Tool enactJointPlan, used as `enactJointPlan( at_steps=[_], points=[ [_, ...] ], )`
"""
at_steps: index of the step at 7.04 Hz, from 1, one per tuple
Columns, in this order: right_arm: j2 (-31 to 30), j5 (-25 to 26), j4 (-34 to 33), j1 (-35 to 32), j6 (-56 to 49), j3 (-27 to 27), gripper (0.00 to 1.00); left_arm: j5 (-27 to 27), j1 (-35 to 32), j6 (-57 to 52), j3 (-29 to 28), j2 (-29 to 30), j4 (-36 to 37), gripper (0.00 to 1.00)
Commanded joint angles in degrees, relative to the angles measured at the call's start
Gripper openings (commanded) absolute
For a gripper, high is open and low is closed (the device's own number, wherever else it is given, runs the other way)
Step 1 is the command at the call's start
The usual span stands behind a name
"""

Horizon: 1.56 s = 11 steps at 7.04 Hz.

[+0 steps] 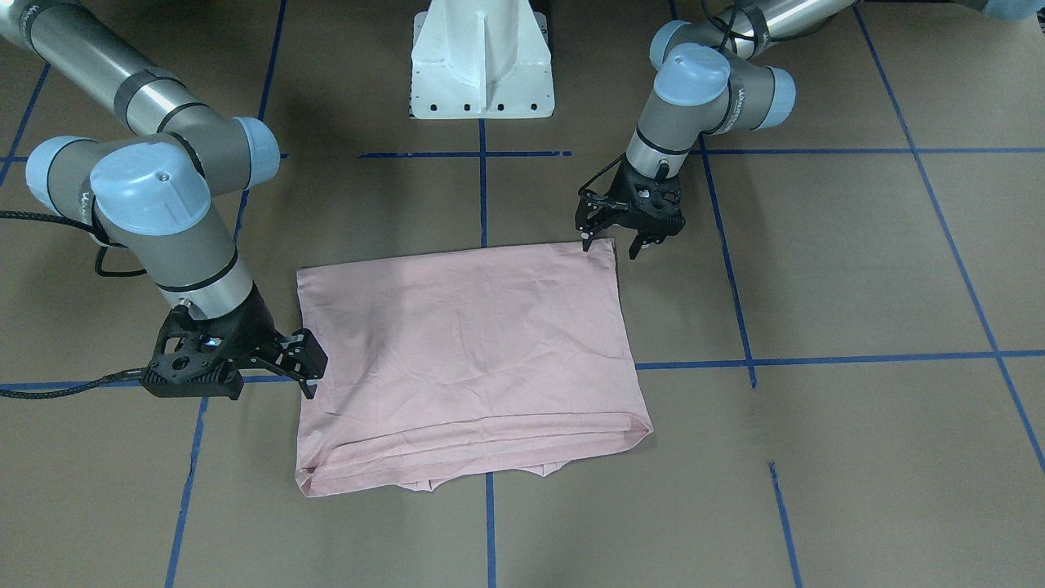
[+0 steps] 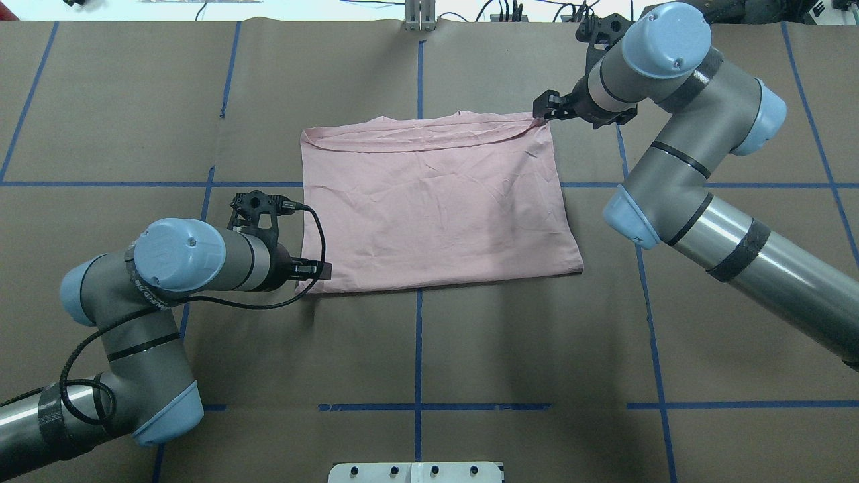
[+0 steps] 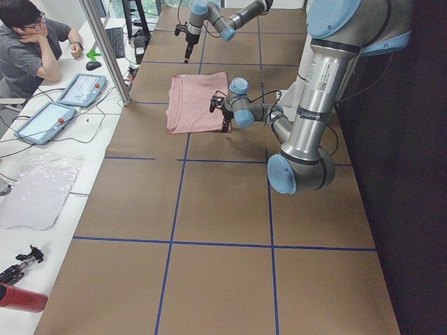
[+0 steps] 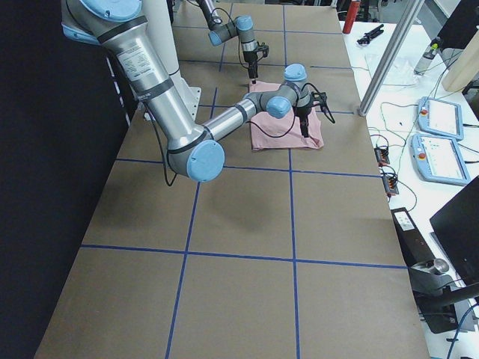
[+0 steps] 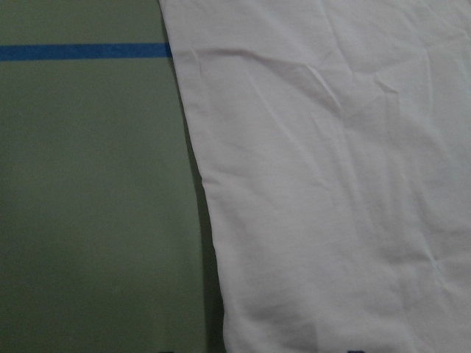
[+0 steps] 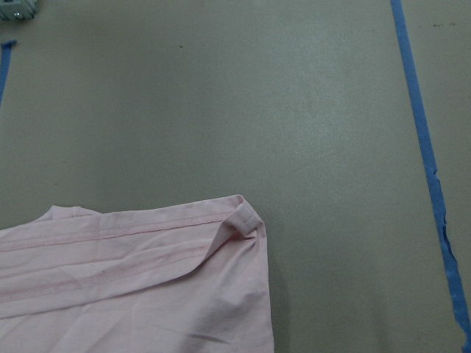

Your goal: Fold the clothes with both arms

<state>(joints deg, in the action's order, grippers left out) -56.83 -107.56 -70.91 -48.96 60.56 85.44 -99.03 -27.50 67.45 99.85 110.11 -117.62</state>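
Note:
The pale pink T-shirt [image 1: 465, 343] lies flat on the table, folded into a rough rectangle with its plain side up; the print, collar and tag are hidden. It also shows in the overhead view [image 2: 436, 201]. My left gripper [image 1: 611, 243] is open, with one fingertip at the shirt's corner nearest the robot on its left, also seen from overhead [image 2: 321, 270]. My right gripper [image 1: 309, 366] is open at the far right corner [image 2: 542, 109], holding nothing. The right wrist view shows that corner [image 6: 243, 220] slightly curled on the table. The left wrist view shows the shirt's side edge [image 5: 213, 220].
The white pedestal base [image 1: 482, 65] stands at the robot's side of the table. Blue tape lines [image 2: 417, 349] cross the brown table cover. An operator [image 3: 35, 42] sits at a side bench with tablets [image 3: 77, 87] beyond the table's far edge.

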Motion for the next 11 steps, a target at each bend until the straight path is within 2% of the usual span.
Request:
enactJointPlan(
  at_steps=[1, 5, 6, 8, 9, 11],
  points=[
    [0.0, 0.1, 0.0, 0.0, 0.0, 0.0, 1.0, 0.1, 0.8, 0.1, -0.1, -0.1, 0.2, 0.58],
    [0.0, 0.2, 0.0, 0.1, 0.1, 0.1, 1.0, 0.1, 1.3, 0.1, -0.2, -0.1, 0.3, 0.6],
    [-0.3, 0.2, 0.1, 0.1, 0.1, 0.2, 1.0, 0.1, 1.7, 0.1, -0.2, -0.1, 0.3, 0.5],
    [-0.3, 0.2, 0.1, 0.1, 0.1, 0.2, 1.0, 0.2, 2.0, 0.1, -0.2, -0.2, 0.4, 0.08],
    [-0.4, 0.3, 0.1, 0.3, 0.1, 0.2, 1.0, 0.2, 2.1, 0.1, -0.2, -0.3, 0.4, 0.0],
    [-0.4, 0.3, 0.1, 0.4, 0.1, 0.3, 1.0, -0.4, 1.5, -2.5, 1.6, -2.6, 0.2, 0.0]
  ],
)
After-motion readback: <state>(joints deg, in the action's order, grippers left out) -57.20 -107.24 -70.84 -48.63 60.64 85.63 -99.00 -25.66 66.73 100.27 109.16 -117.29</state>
